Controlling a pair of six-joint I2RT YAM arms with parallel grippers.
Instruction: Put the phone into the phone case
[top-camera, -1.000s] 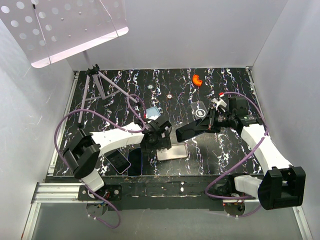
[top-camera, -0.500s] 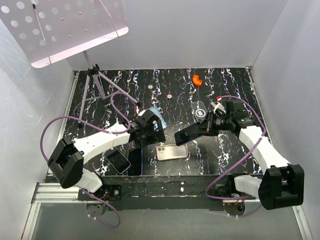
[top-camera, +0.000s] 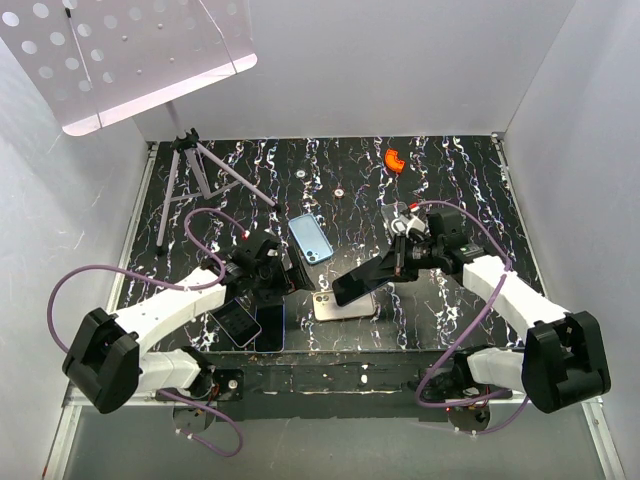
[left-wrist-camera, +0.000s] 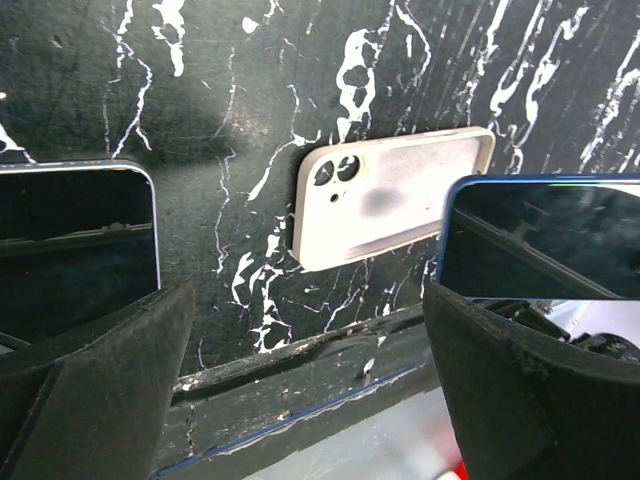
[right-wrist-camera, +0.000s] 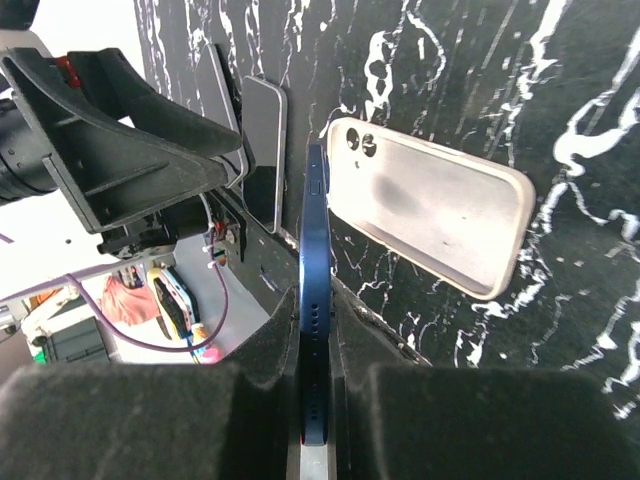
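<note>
Phone (top-camera: 358, 282) — dark screen, blue rim — clamped edge-on between the pressed-together fingers of R gripper (top-camera: 396, 260). Raised off the table (top-camera: 470, 170) and tilted, low end toward the L arm. From overhead, low end overlapping the far long side of the case (top-camera: 343, 306); from R wrist cam, standing on edge just beside the case's camera end. Contact w/ case not discernible.

Case cream-coloured, flat on table near front edge, approx. midway between the arms, camera cut-outs at its L end.

L gripper (top-camera: 281, 278) w/ jaws spread wide, low over table just L of case and apart from it. Through L wrist cam, case framed between the two fingers (left-wrist-camera: 95, 370).

Light-blue phone (top-camera: 311, 239) case flat on table, just behind L gripper. Pale-rimmed handset (top-camera: 236, 322) and black handset (top-camera: 269, 326) side by side at front edge, L of case.

Tripod (top-camera: 200, 175) at far L; orange piece (top-camera: 395, 160) toward far R — well apart from case. Perforated panel (top-camera: 140, 50) overhead, top L.
</note>
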